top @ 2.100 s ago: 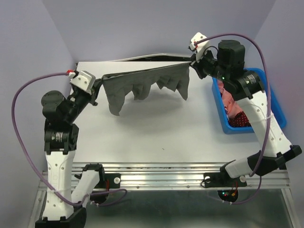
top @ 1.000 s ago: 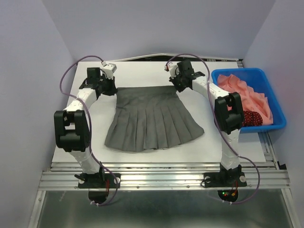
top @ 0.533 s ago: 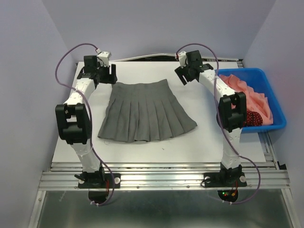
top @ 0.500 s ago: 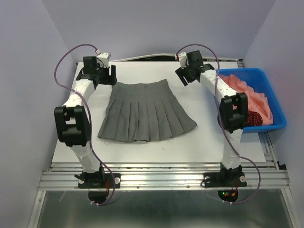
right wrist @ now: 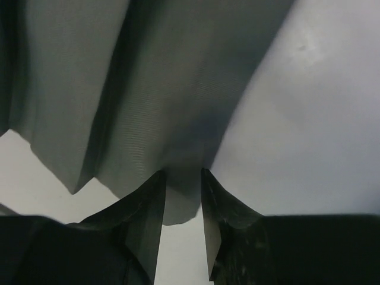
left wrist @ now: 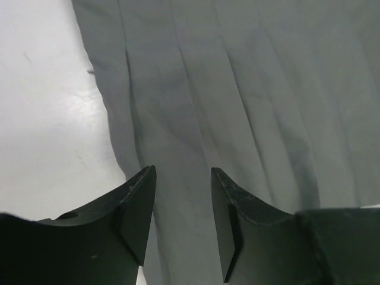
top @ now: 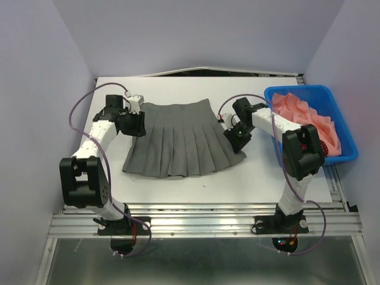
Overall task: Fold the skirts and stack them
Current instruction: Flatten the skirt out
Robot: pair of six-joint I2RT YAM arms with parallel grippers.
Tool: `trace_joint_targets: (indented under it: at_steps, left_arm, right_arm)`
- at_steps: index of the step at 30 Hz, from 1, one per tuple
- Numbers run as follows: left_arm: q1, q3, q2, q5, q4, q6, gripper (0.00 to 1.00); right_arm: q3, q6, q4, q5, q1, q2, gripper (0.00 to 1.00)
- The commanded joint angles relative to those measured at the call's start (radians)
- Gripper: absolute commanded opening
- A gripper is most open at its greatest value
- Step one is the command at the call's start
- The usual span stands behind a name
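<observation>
The dark grey skirt [top: 178, 139] lies spread flat on the white table [top: 267, 172], waist at the far side and pleated hem toward me. My left gripper [top: 135, 123] is low over its left side edge, open, and the grey cloth [left wrist: 237, 89] runs under and between the fingers [left wrist: 135, 196]. At the hem's right corner, my right gripper [top: 237, 135] has its jaws a narrow gap apart astride the cloth's edge [right wrist: 119, 89]. The dark red dotted skirt [top: 320, 148] shows in the blue bin.
The blue bin [top: 297, 89] stands at the table's right edge, holding a heap of pink cloth [top: 309, 116]. Purple walls close in the left, back and right. Cables loop above both arms.
Both grippers let go of the waist corners and came toward me, the left to the skirt's left edge, the right to its right hem corner. Both jaws narrowed. The skirt now lies still.
</observation>
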Motion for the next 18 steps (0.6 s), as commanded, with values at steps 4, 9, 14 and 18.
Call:
trace_joint_targets:
  at_steps: [4,9,14,18]
  left_arm:
    - [-0.076,-0.011,0.048,-0.011,-0.041,-0.027,0.45]
    - [-0.102,0.064,0.204,-0.015,-0.071,-0.022,0.41]
    - [-0.11,0.309,0.492,0.027,-0.119,0.022,0.29]
    - [-0.189,0.559,0.689,0.007,-0.214,0.077,0.27]
  right_arm:
    - [-0.148,0.001,-0.033,-0.119,0.089,0.0,0.33]
    - [-0.196,0.02,-0.037,-0.274,0.163,0.0,0.27]
    - [-0.287,-0.005,-0.051,-0.562,0.287,-0.027,0.26]
    - [-0.28,0.041,-0.033,-0.67,0.308,-0.121,0.36]
